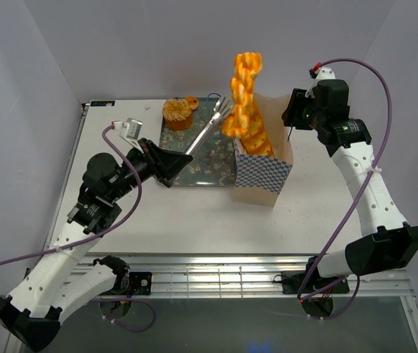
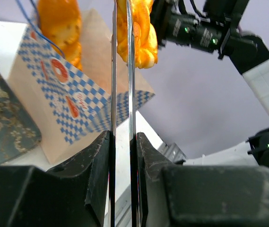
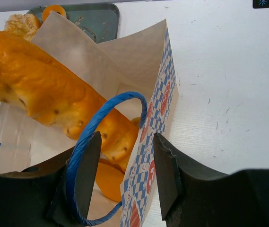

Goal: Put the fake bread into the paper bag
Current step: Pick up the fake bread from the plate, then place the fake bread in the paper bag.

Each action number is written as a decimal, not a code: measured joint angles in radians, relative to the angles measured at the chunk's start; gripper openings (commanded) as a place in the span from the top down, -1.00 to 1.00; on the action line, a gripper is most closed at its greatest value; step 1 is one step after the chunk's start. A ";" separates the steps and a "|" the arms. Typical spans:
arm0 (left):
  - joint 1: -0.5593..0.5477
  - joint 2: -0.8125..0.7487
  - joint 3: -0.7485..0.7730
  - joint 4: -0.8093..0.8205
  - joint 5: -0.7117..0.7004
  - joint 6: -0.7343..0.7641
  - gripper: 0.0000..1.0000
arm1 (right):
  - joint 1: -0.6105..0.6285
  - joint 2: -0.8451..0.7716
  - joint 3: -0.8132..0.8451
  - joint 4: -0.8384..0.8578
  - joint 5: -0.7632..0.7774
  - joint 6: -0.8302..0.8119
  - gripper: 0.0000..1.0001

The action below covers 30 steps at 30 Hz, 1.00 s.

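lighting: bright, even, from above | shadows: soft, short | glare: on metal tongs [image 2: 130, 71], glossy bread [image 3: 54, 94] | blur: near fingers [image 2: 96, 179]

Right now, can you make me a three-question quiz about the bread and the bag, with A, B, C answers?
1. What colour is the cord handle of the paper bag? A red; B green; C blue.
2. Where is the long baguette? A poking out of the paper bag; B flat on the tray; C on the table.
3. What is the left gripper doing? A open and empty; B shut on metal tongs; C squeezing the bag.
Answers: 1 C, the loop is blue; 2 A, its lower end sits inside the bag; 3 B, both fingers press the tongs' blades.
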 measured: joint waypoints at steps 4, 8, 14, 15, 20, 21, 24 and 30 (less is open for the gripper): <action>-0.109 0.071 0.000 0.046 -0.044 0.033 1.00 | 0.000 -0.002 0.000 0.000 0.001 0.003 -0.08; -0.176 0.103 -0.013 0.095 -0.114 0.071 1.00 | 0.000 -0.002 0.000 0.000 0.006 0.003 -0.08; -0.310 0.126 -0.085 0.216 -0.246 0.159 1.00 | 0.000 -0.005 0.000 0.000 0.008 0.004 -0.08; -0.322 0.130 -0.102 0.234 -0.257 0.169 1.00 | 0.000 -0.006 0.000 0.000 0.008 0.003 -0.08; -0.348 0.151 -0.154 0.294 -0.349 0.209 1.00 | 0.000 -0.008 0.000 0.000 0.010 0.003 -0.08; -0.352 0.157 -0.160 0.308 -0.371 0.216 1.00 | 0.000 -0.008 0.000 0.000 0.011 0.003 -0.08; -0.360 0.169 -0.170 0.334 -0.419 0.231 1.00 | 0.000 -0.008 0.000 0.000 0.012 0.003 -0.08; -0.365 0.210 -0.170 0.373 -0.458 0.241 0.98 | 0.000 -0.008 0.000 0.000 0.018 0.000 -0.08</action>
